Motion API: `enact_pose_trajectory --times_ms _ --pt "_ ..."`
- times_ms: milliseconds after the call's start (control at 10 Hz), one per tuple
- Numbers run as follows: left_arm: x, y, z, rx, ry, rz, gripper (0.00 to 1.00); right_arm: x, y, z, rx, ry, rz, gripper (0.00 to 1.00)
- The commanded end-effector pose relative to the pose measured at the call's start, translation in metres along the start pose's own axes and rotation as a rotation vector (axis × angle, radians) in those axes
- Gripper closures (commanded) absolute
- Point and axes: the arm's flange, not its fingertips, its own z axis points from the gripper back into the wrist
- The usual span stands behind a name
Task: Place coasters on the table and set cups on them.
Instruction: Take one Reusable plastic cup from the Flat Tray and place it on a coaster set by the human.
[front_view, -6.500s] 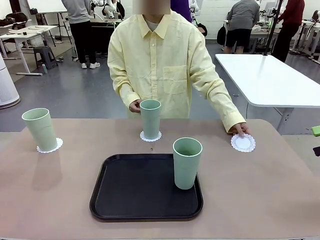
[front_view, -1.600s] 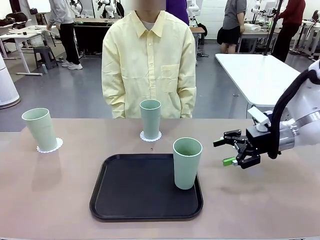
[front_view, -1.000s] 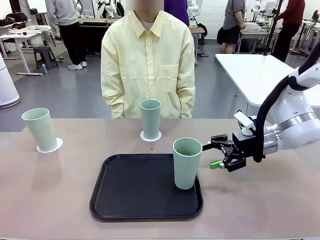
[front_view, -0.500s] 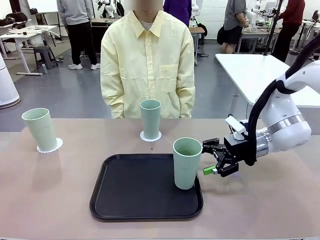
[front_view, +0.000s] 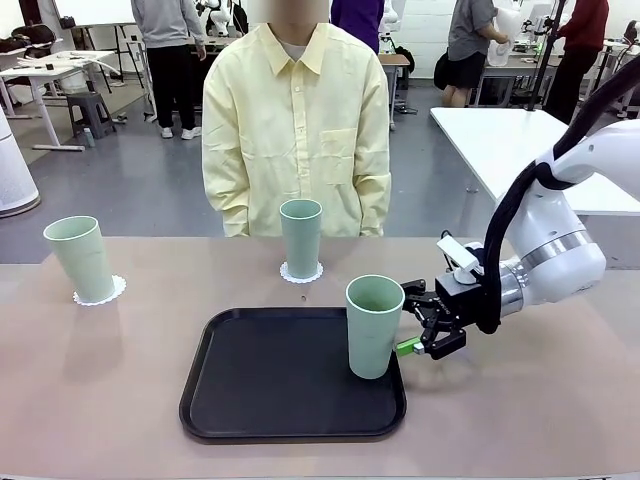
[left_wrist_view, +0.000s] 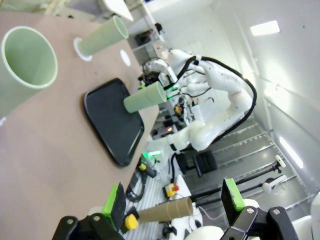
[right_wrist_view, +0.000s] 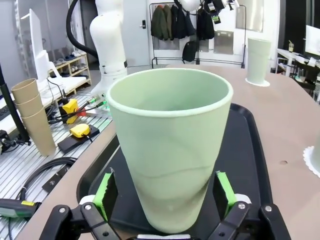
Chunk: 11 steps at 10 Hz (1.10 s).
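Three mint-green cups show in the front view. The left cup (front_view: 80, 258) and the middle cup (front_view: 301, 237) each stand on a white coaster (front_view: 100, 292) (front_view: 301, 272) on the beige table (front_view: 520, 400). A third cup (front_view: 374, 326) (right_wrist_view: 170, 145) stands on the tray's right side. My right gripper (front_view: 412, 325) (right_wrist_view: 165, 200) is open, its green pads (right_wrist_view: 105, 192) standing just right of this cup's lower part, slightly apart from it. The left gripper (left_wrist_view: 172, 202) is open and holds nothing. A bare coaster (left_wrist_view: 125, 57) lies to the right of the middle cup (left_wrist_view: 102, 36).
The black tray (front_view: 280, 380) lies at the table's middle front. A person in a yellow shirt (front_view: 295, 130) stands at the far edge, hands behind the table line. A white table (front_view: 520, 150) stands back right.
My right arm has moved left across the table toward the tray. Its open jaws now stand just right of the cup on the tray. The cups and the person have stayed put.
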Motion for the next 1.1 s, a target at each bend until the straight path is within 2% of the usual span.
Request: enact_pose_trajectory --times_ms 0,1000 --pt "-0.001 -0.002 0.002 -0.006 -0.001 0.0 0.0 -0.004 -0.01 -0.012 -0.008 -0.004 0.024 0.0" --pt "-0.001 -0.002 0.002 -0.006 -0.001 0.0 0.0 -0.009 -0.02 -0.048 0.068 0.005 -0.008 0.0"
